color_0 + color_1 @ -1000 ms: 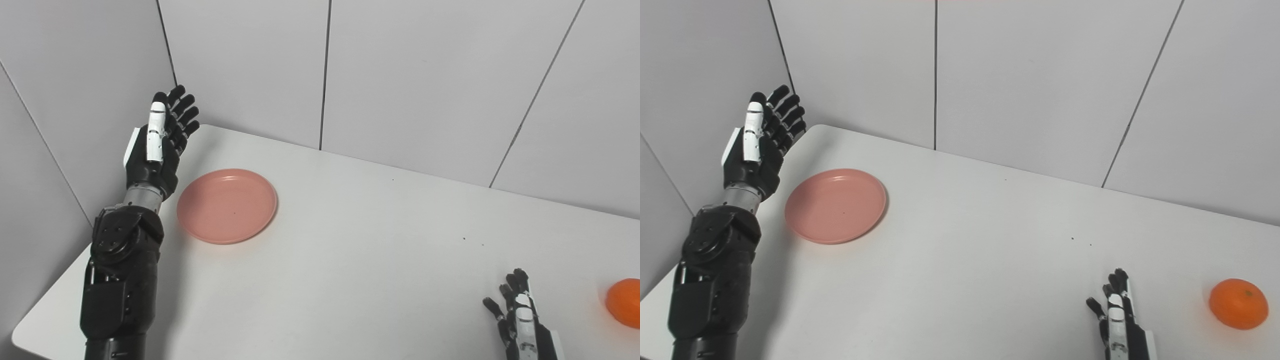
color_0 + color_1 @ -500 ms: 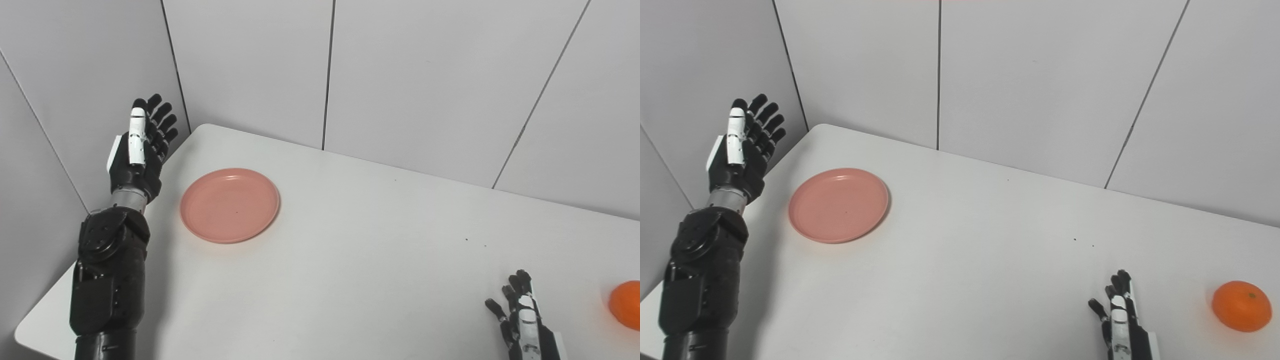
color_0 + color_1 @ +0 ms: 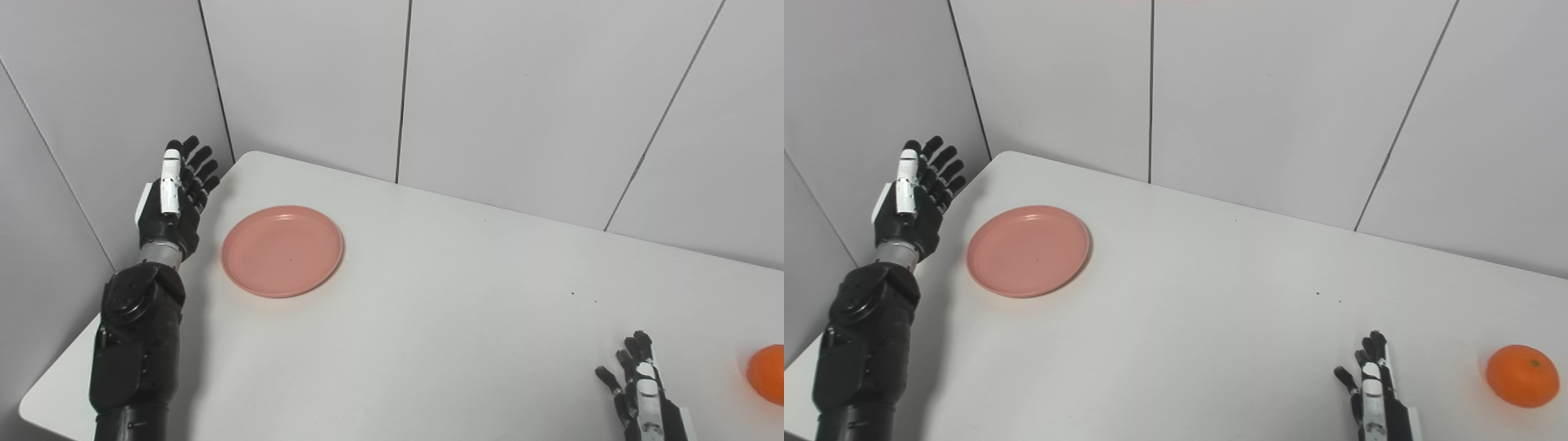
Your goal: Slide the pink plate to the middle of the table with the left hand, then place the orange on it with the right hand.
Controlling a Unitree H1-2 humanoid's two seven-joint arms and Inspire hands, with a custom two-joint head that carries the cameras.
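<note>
A round pink plate lies empty on the white table at its far left. My left hand is open, fingers straight and apart, held upright just left of the plate and clear of it. An orange sits on the table at the right edge. My right hand is open and empty at the bottom right, resting low, some way left of the orange.
Grey wall panels stand close behind the table and on the left beside my left hand. The table's left edge and front-left corner lie by my left forearm.
My left hand moved left away from the plate, then came down a little. The view shifted slightly. The plate, orange and right hand stayed put.
</note>
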